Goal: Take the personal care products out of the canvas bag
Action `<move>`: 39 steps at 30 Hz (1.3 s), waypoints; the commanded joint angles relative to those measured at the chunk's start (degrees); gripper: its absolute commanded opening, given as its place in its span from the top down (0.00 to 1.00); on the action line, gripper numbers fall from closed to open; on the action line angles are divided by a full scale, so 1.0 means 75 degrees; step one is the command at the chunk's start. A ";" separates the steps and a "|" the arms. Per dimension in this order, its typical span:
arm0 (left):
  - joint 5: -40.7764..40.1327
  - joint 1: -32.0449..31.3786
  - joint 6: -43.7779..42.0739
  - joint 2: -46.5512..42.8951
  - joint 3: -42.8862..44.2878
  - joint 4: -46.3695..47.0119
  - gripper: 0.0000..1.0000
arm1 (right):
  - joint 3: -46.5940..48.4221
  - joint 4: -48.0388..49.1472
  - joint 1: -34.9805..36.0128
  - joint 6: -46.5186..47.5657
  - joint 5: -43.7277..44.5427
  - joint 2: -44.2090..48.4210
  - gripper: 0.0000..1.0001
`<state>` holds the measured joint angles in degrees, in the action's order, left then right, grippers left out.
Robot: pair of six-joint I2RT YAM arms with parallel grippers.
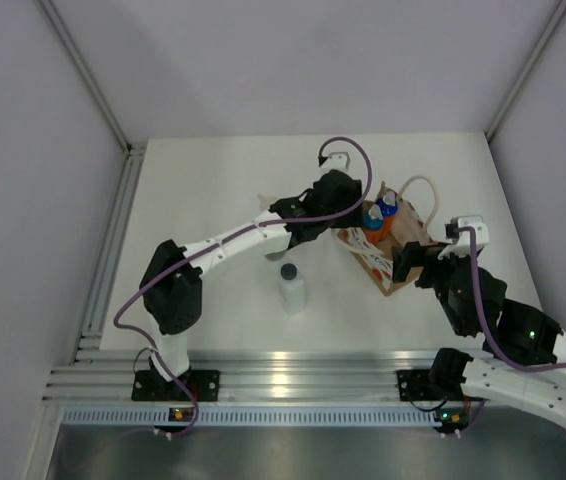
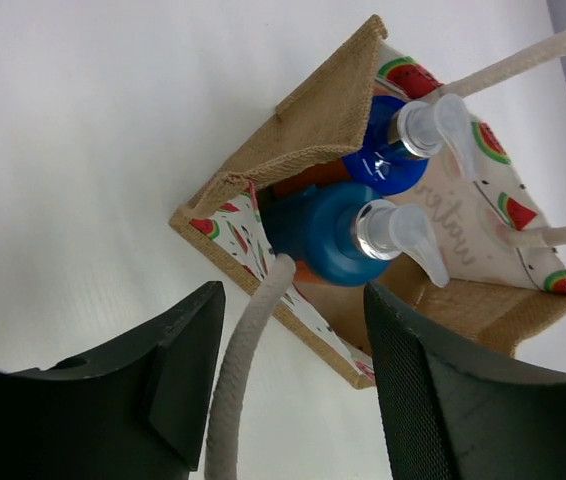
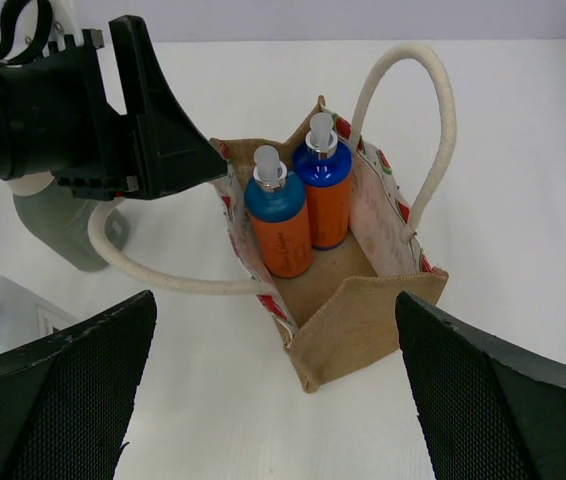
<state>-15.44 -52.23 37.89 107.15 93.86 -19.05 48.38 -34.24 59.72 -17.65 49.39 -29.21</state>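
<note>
White tabletop [image 3: 523, 120], grey-green bottle [image 3: 63, 238] partly behind left claw [image 2: 293, 310].

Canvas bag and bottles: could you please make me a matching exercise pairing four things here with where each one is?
Things
1. orange bottles
2. white bottle
3. grey-green bottle
4. rope handle on the left arm's side

Places
A. between the fingers of the left gripper, left wrist view
B. standing in the open on the table
C. inside the canvas bag
D. partly hidden behind the left gripper, right wrist view

Pairs: 1-C, 2-B, 3-D, 4-A
</note>
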 commanded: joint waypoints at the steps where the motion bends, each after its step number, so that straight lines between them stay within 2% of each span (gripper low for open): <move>1: -0.0343 0.0003 0.0128 0.0314 0.0200 0.0384 0.38 | 0.0229 -0.0087 -0.0076 -0.0002 0.0025 0.0039 0.01; 6: -0.0648 0.0003 0.0268 0.0501 -0.0058 0.0395 0.48 | 0.0346 -0.0087 -0.0088 -0.0026 -0.0057 -0.0112 0.01; 10: -0.0414 -0.0009 0.0304 0.0712 -0.0163 0.0664 0.60 | 0.0638 -0.0087 -0.0275 -0.0108 -0.0279 -0.0801 0.01; 11: -0.0379 -0.0009 0.0327 0.0724 -0.0222 0.0723 0.62 | 0.0709 -0.0087 -0.0659 -0.0073 -0.0547 -0.0978 0.01; 12: -0.0355 -0.0009 0.0362 0.0736 -0.0327 0.0828 0.72 | 0.0907 -0.0099 -0.0987 -0.0026 -0.1455 -0.1375 0.00; 13: -0.0320 -0.0009 0.0385 0.0736 -0.0386 0.0898 0.74 | 0.1013 -0.0099 -0.1895 0.0032 -0.2078 -0.1599 0.01; 14: -0.0308 -0.0009 0.0420 0.0725 -0.0444 0.0992 0.74 | 0.1072 -0.0087 -0.2403 0.0114 -0.3303 -0.1810 0.01; 15: -0.0297 -0.0009 0.0479 0.0713 -0.0515 0.1039 0.80 | 0.1154 -0.0018 -0.2873 0.0127 -0.3791 -0.2172 0.00; 16: -0.0285 -0.0009 0.0503 0.0713 -0.0527 0.1051 0.81 | 0.1143 0.0099 -0.3562 0.0162 -0.4167 -0.2315 0.01; 17: -0.0285 -0.0009 0.0538 0.0713 -0.0550 0.1063 0.81 | 0.1131 0.0216 -0.3766 0.0289 -0.4751 -0.2432 0.01; 22: -0.0156 -0.0021 0.0725 0.0771 -0.0679 0.1274 0.87 | 0.1166 0.1105 -0.4586 0.0676 -0.5353 -0.3463 0.02; 24: -0.0121 -0.0021 0.0795 0.0795 -0.0644 0.1262 0.90 | 0.1259 0.1306 -0.4810 0.0782 -0.5915 -0.4011 0.07; 25: -0.0132 -0.0021 0.0842 0.0806 -0.0644 0.1274 0.92 | 0.1318 0.1365 -0.4915 0.0864 -0.5998 -0.4212 0.08; 26: -0.0167 -0.0021 0.0866 0.0795 -0.0633 0.1274 1.00 | 0.1377 0.1447 -0.4963 0.0900 -0.6057 -0.4388 0.12; 30: -0.0320 -0.0021 0.1030 0.0643 -0.0761 0.1251 1.00 | 0.1530 0.1682 -0.5080 0.1005 -0.5940 -0.5313 0.16; 39: -0.0672 -0.0021 0.1159 0.0537 -0.0937 0.1251 1.00 | 0.1401 0.2760 -0.5092 0.0807 -0.5683 -0.6042 0.29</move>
<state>-19.05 -52.23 45.74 111.90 88.33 -9.54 57.01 -21.15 22.55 -10.70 5.96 -73.76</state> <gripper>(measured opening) 0.174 0.717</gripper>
